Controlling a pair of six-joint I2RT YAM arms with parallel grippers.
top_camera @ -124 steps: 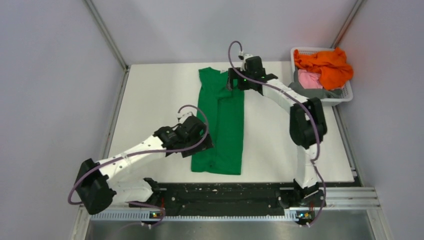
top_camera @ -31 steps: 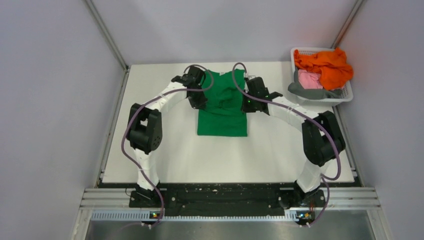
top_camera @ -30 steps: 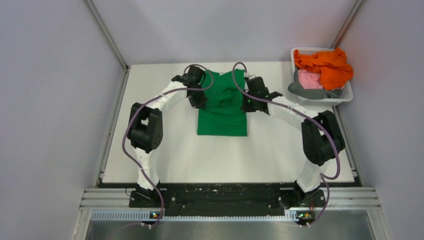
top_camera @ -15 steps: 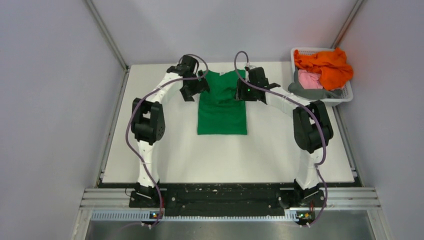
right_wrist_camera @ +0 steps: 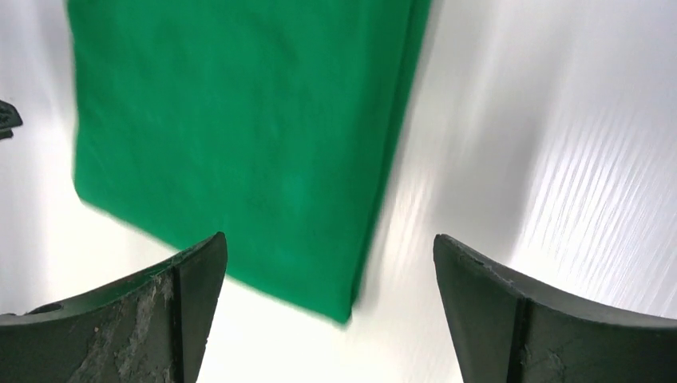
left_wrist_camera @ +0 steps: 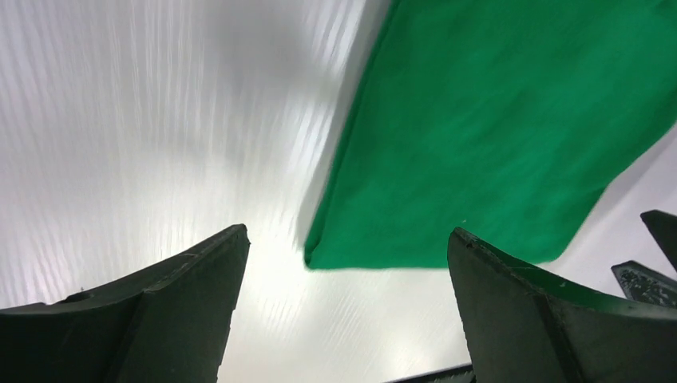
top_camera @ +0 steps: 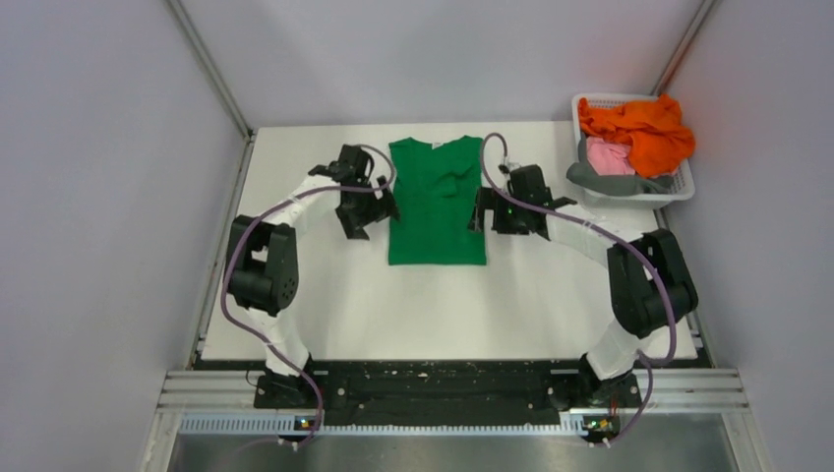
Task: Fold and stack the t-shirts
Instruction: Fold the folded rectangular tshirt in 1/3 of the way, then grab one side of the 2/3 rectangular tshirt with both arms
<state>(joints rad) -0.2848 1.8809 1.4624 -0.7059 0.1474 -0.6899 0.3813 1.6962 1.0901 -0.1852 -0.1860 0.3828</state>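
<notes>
The bright green t-shirt (top_camera: 437, 202) lies folded in a rectangle at the table's far middle, collar end toward the back wall. My left gripper (top_camera: 366, 218) is open and empty just left of its left edge; its wrist view shows the shirt's near left corner (left_wrist_camera: 495, 136) between the fingers (left_wrist_camera: 152, 311). My right gripper (top_camera: 489, 216) is open and empty just right of the shirt's right edge; its wrist view shows the near right corner (right_wrist_camera: 239, 136). The orange t-shirt (top_camera: 636, 129), pink t-shirt (top_camera: 608, 156) and grey t-shirt (top_camera: 615, 181) lie heaped in the basket.
A white lattice basket (top_camera: 681, 184) stands at the table's far right corner. The white table (top_camera: 443, 305) ends in a black rail at the near edge. Grey walls close in the left, back and right.
Both arms folded the long green shirt in half toward the back, then let go. In the last half second both grippers drew back toward me and outward, beside the shirt's edges.
</notes>
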